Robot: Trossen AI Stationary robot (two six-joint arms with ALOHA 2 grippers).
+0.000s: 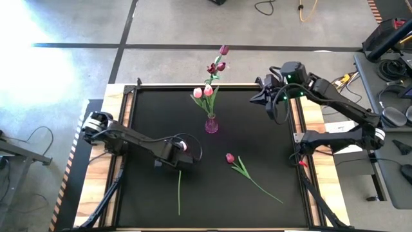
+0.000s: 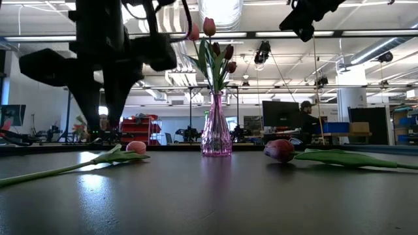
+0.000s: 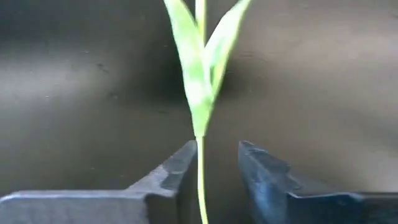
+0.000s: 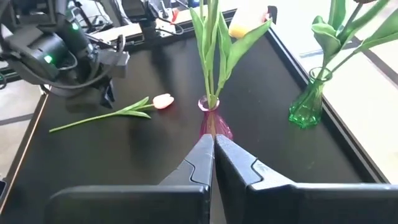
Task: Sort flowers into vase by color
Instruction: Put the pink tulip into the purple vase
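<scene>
Hovering low over the pink tulip (image 1: pixel 183 147) at seven o'clock on the table (image 1: pixel 257 135), our left gripper (image 1: pixel 177 161) has its fingers (image 3: pixel 171 180) spread, the stem running between them. We see the pink vase (image 1: pixel 211 125) of tulips at twelve o'clock, a dark tulip (image 1: pixel 230 158) at five. Our right gripper (image 4: pixel 214 146) waits at two o'clock, fingers pressed together.

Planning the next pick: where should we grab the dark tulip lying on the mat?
Grip the dark tulip by its bare stem, past the leaves, from straight above, fingers across it. It lies flat and diagonal, head toward the vase. Left gripper is open around the pink tulip; the shut right gripper is probably the one to use.
</scene>
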